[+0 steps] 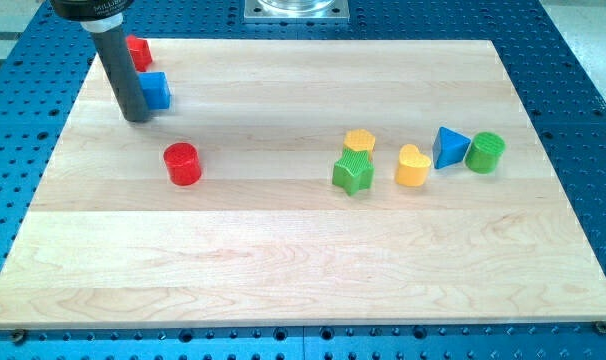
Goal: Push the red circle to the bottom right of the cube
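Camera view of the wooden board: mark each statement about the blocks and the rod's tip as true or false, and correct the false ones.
1. The red circle lies below and to the right of the blue cube in the view. True.
2. My tip is pressed against the red circle. False: it stands apart from it, up and to the view's left, just beside the blue cube.
3. The green cylinder is the block farthest to the view's right. True.
4. The blue triangle sits at the view's left, beside the cube. False: it is on the right, between the yellow heart and the green cylinder.
5. Another red block lies above the blue cube. True.
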Motion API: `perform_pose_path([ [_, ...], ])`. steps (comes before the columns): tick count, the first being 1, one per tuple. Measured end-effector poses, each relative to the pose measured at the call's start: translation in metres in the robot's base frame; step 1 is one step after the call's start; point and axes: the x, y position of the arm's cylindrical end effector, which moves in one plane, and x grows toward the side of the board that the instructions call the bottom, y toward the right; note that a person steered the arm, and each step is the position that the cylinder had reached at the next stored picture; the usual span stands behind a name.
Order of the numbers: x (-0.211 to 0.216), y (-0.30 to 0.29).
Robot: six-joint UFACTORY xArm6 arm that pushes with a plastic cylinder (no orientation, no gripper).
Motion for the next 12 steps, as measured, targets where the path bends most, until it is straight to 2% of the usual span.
perform_pose_path([
  [1, -0.002, 0.007],
  [2, 0.039, 0.031],
  [3, 0.086, 0.107],
  [4, 0.122, 0.154],
  [5, 0.16, 0.119],
  [6, 0.123, 0.083],
  [7, 0.09, 0.074],
  [8, 0.085, 0.061],
  [9, 0.115, 0.015],
  [10, 0.089, 0.012],
  [12, 0.054, 0.052],
])
